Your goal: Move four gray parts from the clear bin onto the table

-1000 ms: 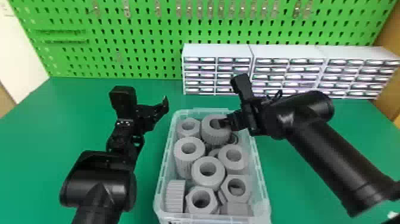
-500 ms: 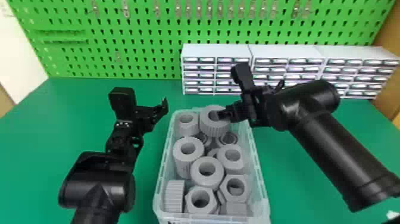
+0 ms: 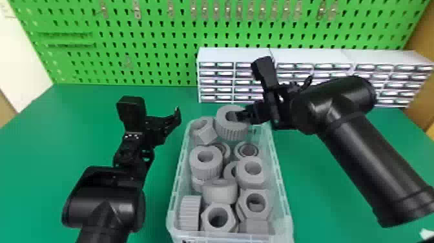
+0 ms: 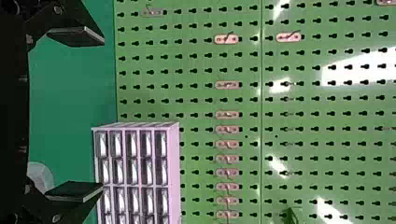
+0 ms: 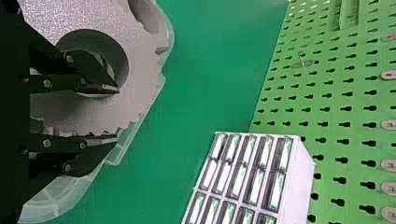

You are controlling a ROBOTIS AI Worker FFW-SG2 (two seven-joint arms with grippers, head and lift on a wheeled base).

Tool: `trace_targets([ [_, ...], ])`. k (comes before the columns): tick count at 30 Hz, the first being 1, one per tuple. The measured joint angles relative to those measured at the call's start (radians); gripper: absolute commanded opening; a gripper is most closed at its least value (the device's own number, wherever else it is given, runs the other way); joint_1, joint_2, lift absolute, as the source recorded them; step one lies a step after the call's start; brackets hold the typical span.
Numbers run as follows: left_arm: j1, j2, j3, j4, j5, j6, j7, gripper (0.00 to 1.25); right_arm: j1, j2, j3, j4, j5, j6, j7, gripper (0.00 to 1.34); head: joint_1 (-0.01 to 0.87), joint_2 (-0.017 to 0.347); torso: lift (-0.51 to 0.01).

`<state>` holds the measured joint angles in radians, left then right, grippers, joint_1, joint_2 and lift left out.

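"Right fingers [image 5: 100,87] closed on the ribbed ring's [image 3: 229,131] wall, one inside its hole. What's changed?"

"It has risen with them, above the far end of the bin [image 3: 174,200]. Nearer the robot than those fingers, a smooth ring [image 3: 219,194] has tipped over."

"Does that matter?"

"Probably not; this looks like the lift-out. Next it should clear the rim, then go down on the surface [image 3: 313,200] beside."

"Left fingers [image 4: 77,36]?"

"Spread, empty, across the bin from the right ones."

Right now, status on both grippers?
Left gripper open, empty, left of bin. Right gripper clamped on ribbed gray part, bin's far end. Other gray parts close by.
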<state>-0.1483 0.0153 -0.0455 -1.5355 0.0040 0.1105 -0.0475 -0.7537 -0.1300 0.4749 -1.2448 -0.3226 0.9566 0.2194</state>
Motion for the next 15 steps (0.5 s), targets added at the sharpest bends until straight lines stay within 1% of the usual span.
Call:
trace_targets([
  [15,0.010,0.002,0.005,0.000,0.001,0.000,0.000,1.07,0.010,-0.007,-0.027,-0.067,0.023,0.055,0.000,0.29,0.693,0.072,-0.052],
])
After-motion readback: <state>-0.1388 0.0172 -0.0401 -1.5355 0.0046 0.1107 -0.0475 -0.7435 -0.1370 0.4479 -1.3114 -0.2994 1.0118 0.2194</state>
